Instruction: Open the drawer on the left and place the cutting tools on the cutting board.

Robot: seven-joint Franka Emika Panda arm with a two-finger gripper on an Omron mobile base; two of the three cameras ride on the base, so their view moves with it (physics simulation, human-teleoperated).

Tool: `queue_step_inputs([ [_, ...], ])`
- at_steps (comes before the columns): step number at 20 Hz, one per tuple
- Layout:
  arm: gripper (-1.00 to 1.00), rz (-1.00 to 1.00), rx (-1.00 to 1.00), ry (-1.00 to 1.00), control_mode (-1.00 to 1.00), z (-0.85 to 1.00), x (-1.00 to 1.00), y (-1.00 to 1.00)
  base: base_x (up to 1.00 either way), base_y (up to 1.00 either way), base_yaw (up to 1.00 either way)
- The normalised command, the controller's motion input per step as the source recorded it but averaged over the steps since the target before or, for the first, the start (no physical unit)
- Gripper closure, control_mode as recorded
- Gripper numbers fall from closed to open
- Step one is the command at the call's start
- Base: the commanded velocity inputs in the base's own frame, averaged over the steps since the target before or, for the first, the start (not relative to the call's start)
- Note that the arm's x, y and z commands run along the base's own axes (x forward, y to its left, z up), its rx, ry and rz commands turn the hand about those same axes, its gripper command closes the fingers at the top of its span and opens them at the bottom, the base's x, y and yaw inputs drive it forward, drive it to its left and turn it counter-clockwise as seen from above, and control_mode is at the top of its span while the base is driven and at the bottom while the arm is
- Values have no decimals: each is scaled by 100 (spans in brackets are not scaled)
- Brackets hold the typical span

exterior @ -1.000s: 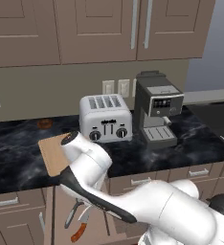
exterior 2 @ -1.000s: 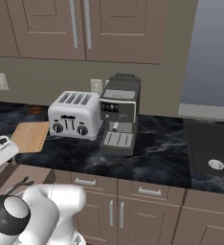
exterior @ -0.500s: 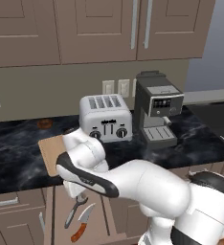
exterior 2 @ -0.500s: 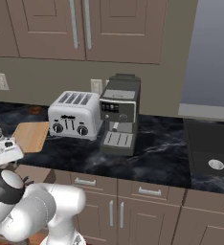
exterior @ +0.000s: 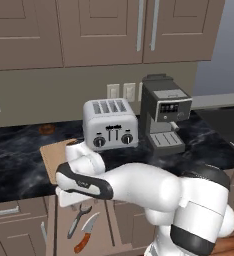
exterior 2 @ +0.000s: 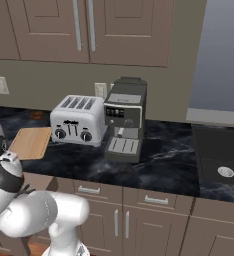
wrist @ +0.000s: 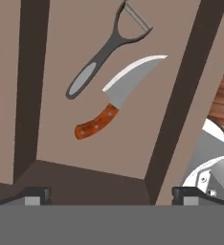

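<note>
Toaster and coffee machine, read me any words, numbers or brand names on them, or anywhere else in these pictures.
No text can be read anywhere.
Toaster: dark marks between its two front knobs, too small and blurred to read.
Coffee machine: a dark control panel with small light dots and buttons, no readable letters or numbers.
Knife in the open drawer: no marking on blade or handle.
Cutting board: plain wood, no label.

The cutting board (exterior: 53, 159) is half hidden behind the arm, and the drawer (wrist: 109, 158) below the claw (wrist: 109, 194) is cropped at the hand view's edges; the fingers are spread
</note>
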Motion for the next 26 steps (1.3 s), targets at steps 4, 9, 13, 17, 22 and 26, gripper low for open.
queue_step_inputs([
  [4, -100, 0, 0, 1, -100, -38, -5, -5, 0, 0, 0],
  [9, -100, 0, 0, 0, -100, -37, -7, 0, 0, 0, 0],
  [13, -100, 0, 0, 0, -100, -26, -11, 0, 0, 0, 0],
  [17, -100, -4, 2, 0, -100, -23, -21, 0, 0, 0, 0],
  [22, -100, -14, 0, 0, -100, -28, -18, -1, 0, 0, 0],
  [26, -100, -25, 0, 0, -100, -29, -3, -22, 0, 0, 0],
])
